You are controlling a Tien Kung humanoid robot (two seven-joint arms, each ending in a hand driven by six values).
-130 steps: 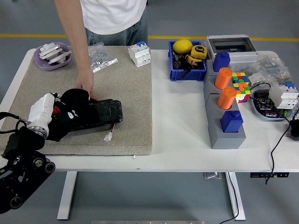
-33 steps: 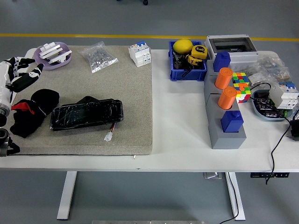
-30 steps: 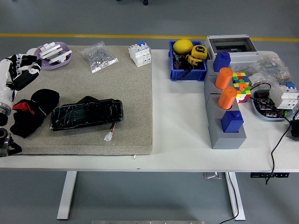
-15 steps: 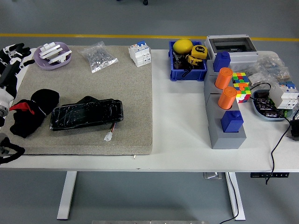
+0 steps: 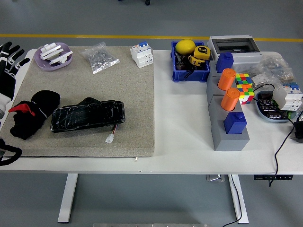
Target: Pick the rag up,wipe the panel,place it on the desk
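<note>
Fingers (image 5: 14, 52) of left hand (image 5: 8, 66) spread, holding nothing. We judge rag (image 5: 28, 113) soft, light: pinch bunched centre, beside panel (image 5: 88, 116).

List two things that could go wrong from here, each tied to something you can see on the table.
1. The rag lies bunched against the panel's left end, so a reach by the left hand might shove the panel.
2. The panel's loose white connector trails toward the mat's front edge; wiping could snag it.
</note>
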